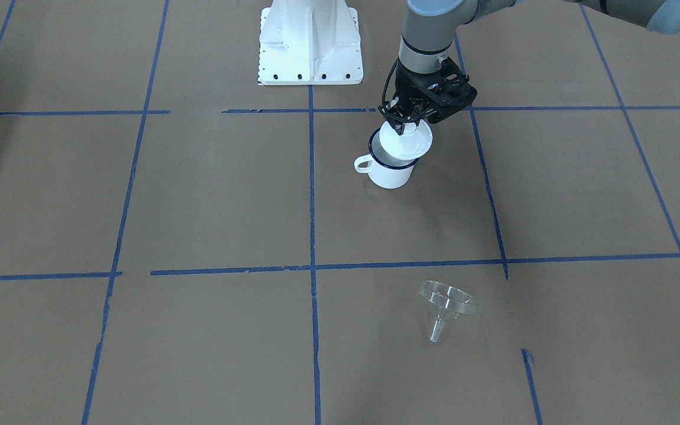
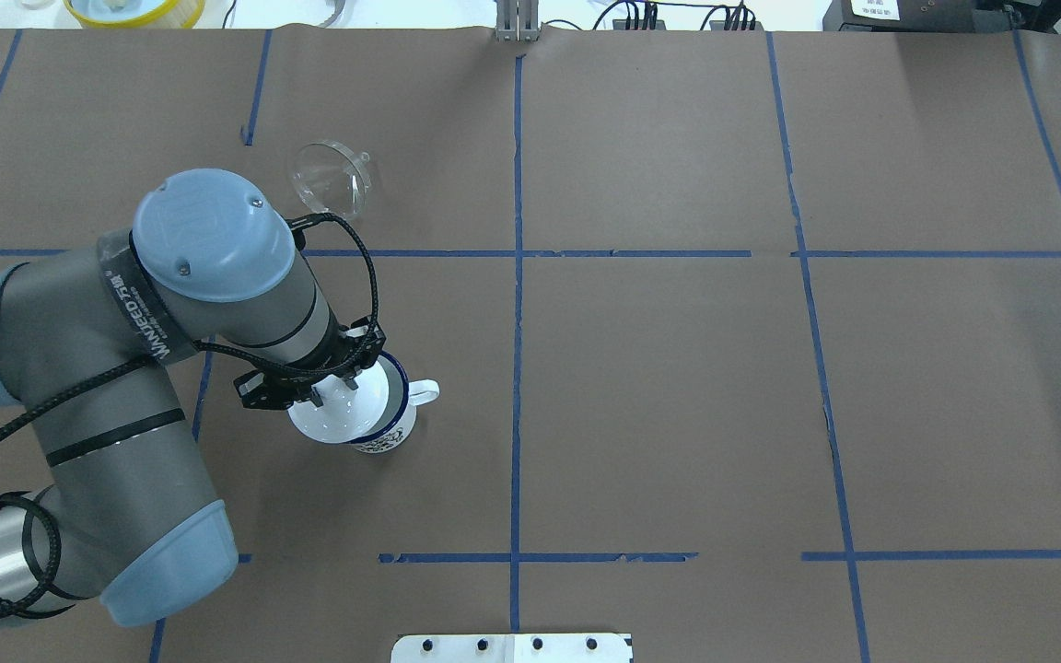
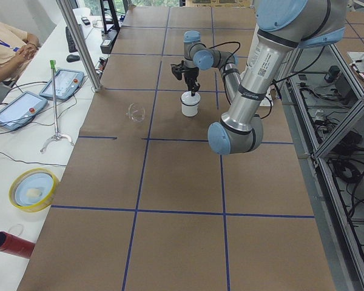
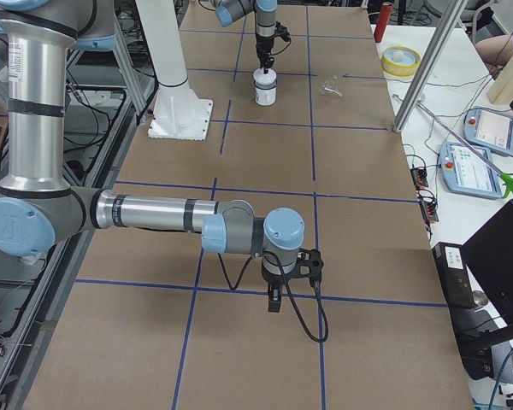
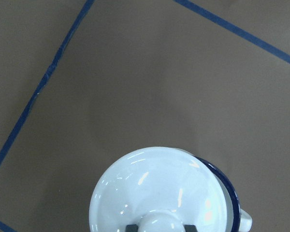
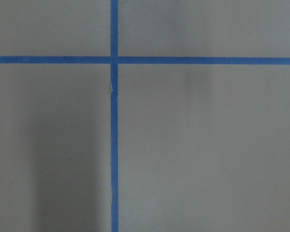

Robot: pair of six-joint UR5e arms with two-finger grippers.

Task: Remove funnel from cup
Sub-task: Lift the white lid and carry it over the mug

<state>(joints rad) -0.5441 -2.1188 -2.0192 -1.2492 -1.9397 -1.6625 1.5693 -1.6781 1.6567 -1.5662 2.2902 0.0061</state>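
My left gripper (image 1: 402, 125) is closed on the knob of the lid (image 1: 406, 141), which is held level over the cup (image 1: 392, 174). The funnel (image 1: 445, 298) lies well apart. The right gripper (image 4: 274, 303) is open.

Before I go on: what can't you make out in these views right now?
Cup interior: the level lid covers most of its mouth.
Left tool: its fingertips are cut off by the wrist view's bottom edge.
Right tool: shows only in the right side view; it is open.
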